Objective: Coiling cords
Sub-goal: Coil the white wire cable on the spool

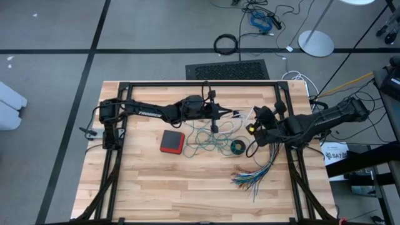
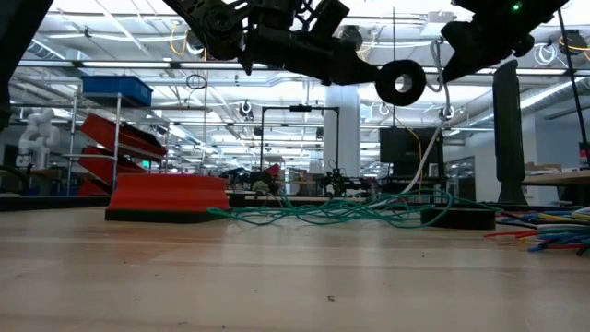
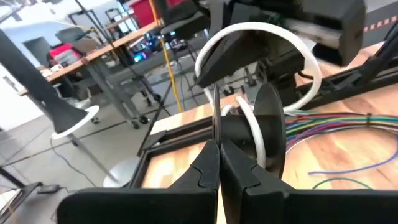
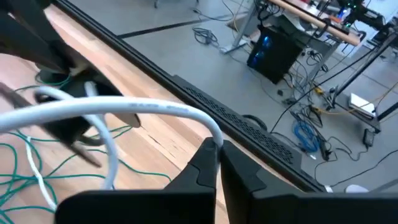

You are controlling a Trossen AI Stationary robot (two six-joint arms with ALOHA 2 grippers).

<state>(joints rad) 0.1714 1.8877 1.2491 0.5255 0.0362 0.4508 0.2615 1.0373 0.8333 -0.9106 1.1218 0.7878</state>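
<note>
**Spotter:** Cords first. Where are they?

**Me:** White cord (image 4: 124, 107) is up in the air, strung between my two sets of jaws. Left jaws (image 3: 218, 163) are pressed together on the rim of the round black spool it runs around, with a loop of cord arching just beyond the tips, clear of the worktop (image 1: 156, 187). Right jaws (image 4: 218, 163) are also closed, pinching the same cord where it bends down into the tips.

**Spotter:** And the green one?

**Me:** Green cord (image 1: 206, 140) lies in a loose tangle on the worktop, below and just in front of the left jaws. Neither set of jaws touches it. In the low view it sprawls flat between the red box (image 2: 166, 198) and a low black ring (image 2: 458, 218).

**Spotter:** How do the two arms stand to each other?

**Me:** Left jaws (image 1: 238, 114) and right jaws (image 1: 251, 117) are near each other over the back middle of the worktop, tips facing, both raised.

**Spotter:** Anything else close by?

**Me:** Red box sits on the far side of the green tangle from my right jaws. Coloured wires (image 1: 253, 175) fan out on the worktop below the right jaws, apart from both cords. I can't tell how much white cord hangs below the left jaws.
</note>
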